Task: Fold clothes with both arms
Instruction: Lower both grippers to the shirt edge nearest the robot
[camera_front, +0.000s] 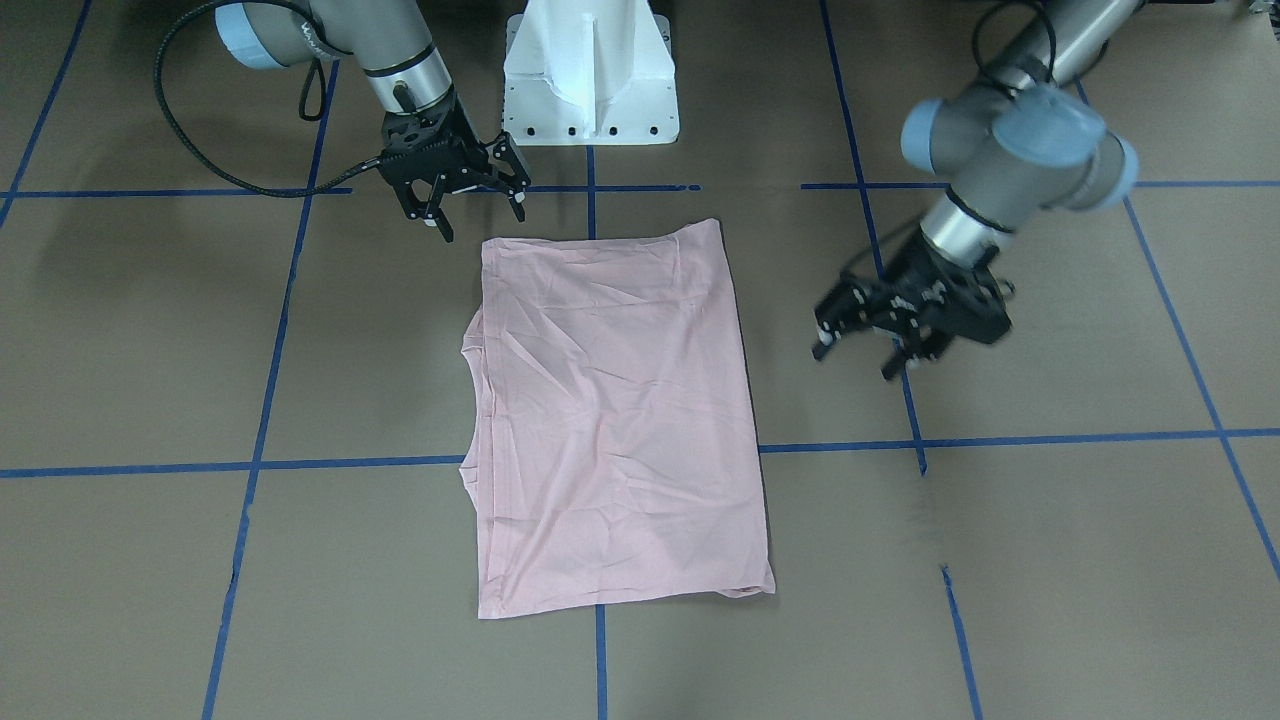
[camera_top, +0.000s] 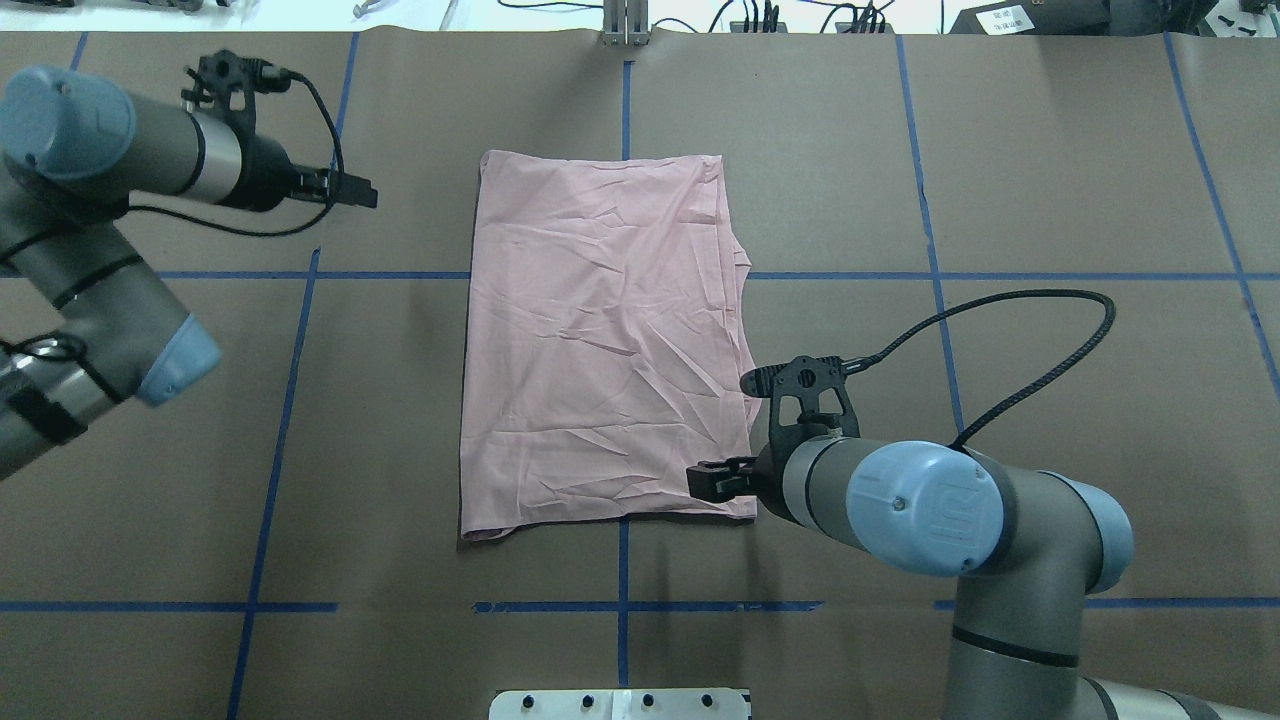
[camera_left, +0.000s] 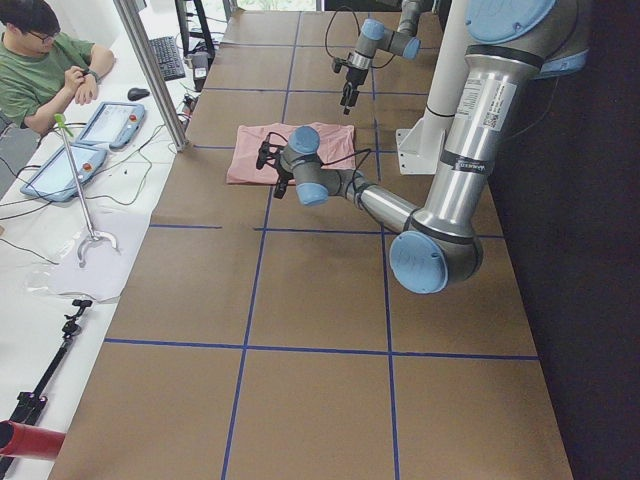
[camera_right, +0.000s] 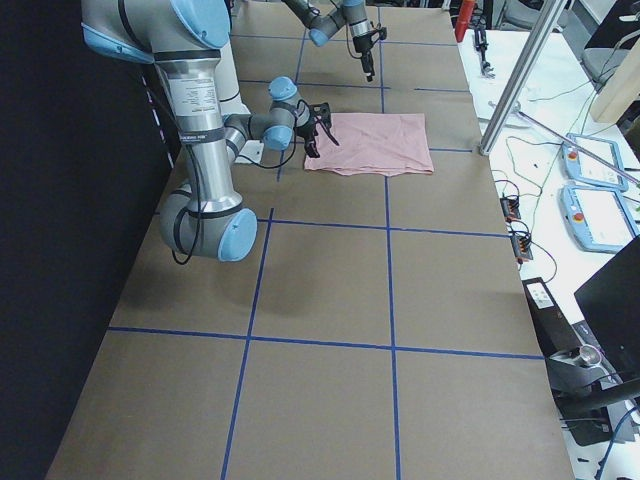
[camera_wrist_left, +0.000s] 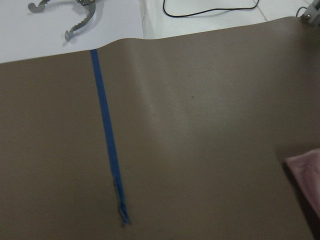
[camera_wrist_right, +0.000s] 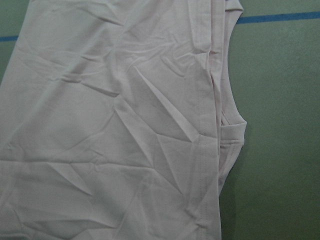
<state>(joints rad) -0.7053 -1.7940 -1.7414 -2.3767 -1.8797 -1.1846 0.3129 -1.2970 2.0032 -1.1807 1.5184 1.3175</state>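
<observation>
Light and limp, the folded pale pink T-shirt probably wants pinching at two edge corners; the black left gripper and black right gripper both gape empty.

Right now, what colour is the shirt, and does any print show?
Plain pale pink T-shirt, no print showing; clearest in the overhead view.

No text, number or brand can be read with certainty: a white label is seen on the left arm and an embossed mark on a blue joint cap of the right arm, both being too small or faint to be deciphered.
</observation>
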